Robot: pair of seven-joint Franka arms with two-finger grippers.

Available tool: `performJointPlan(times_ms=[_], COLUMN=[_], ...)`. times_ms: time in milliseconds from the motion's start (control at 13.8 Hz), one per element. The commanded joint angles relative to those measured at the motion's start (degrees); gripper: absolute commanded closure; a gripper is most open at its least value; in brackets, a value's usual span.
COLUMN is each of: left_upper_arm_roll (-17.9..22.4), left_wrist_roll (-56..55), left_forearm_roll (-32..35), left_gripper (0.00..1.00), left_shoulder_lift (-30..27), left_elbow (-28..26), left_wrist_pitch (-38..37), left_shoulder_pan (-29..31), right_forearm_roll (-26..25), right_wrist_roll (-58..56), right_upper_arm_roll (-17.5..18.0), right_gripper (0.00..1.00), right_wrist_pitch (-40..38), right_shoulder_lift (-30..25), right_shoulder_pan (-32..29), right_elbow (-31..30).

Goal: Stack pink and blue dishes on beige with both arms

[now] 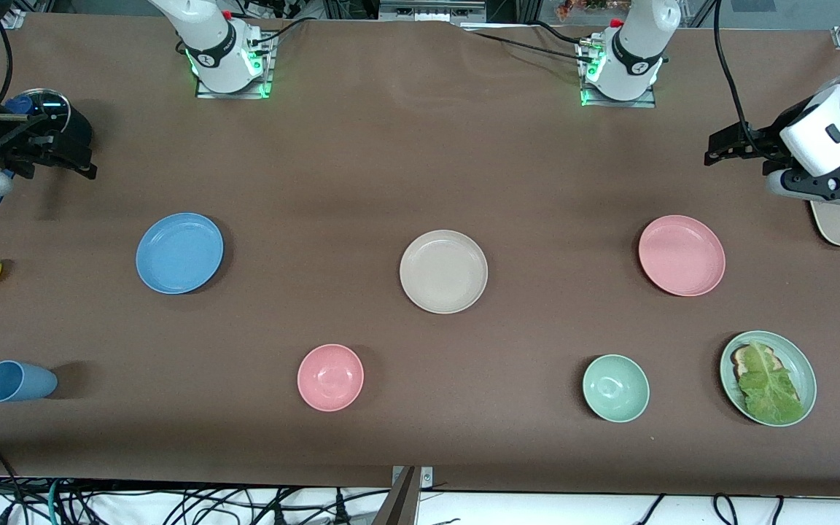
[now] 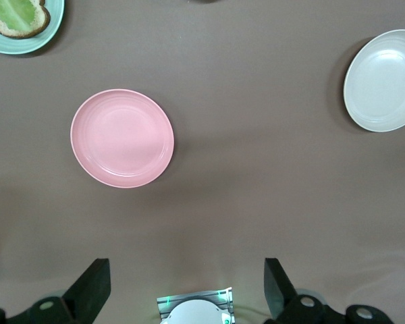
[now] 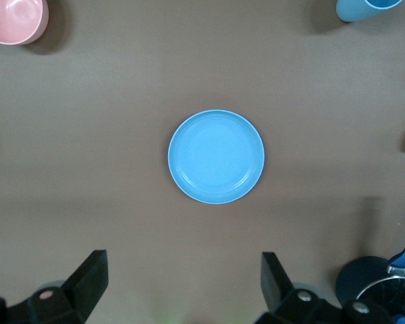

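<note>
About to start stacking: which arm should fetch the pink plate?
Left. The left gripper, open, hangs at the pink plate's end; the right gripper is by the blue plate.

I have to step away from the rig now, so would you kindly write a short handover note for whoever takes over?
Left gripper: open, empty, up over the table at the left arm's end, waiting.
Right gripper: open, empty, up over the table at the right arm's end, waiting.
Beige plate: mid-table, bare.
Pink plate: flat on the table toward the left arm's end.
Blue plate: flat on the table toward the right arm's end.
Done: nothing stacked yet.
Left: put both coloured plates on the beige one.
</note>
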Motion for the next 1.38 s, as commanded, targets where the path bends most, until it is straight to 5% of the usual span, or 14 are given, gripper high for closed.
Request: performJointPlan(times_ms=[0,1307], left_upper_arm_roll=[-0.4,-0.5], left_wrist_roll=[-0.6,-0.6], left_forearm_roll=[1.2,1.2], left_gripper=[0.0,0.0], left_shoulder_lift=[0.4,0.4], left_elbow=[1.4,1.4], left_wrist_pitch=[-0.4,-0.4], left_shoulder_pan=[0.1,0.0], right_forearm_roll=[-0.8,-0.5], right_wrist_roll=[0.1,-0.1], right_upper_arm_roll=[0.3,0.3], right_gripper=[0.0,0.0], right_wrist_pitch=[1.0,0.3], right_shoulder_lift=[-0.8,-0.2], right_shoulder_pan=[-0.4,-0.5], right_elbow=[-1.2,-0.8])
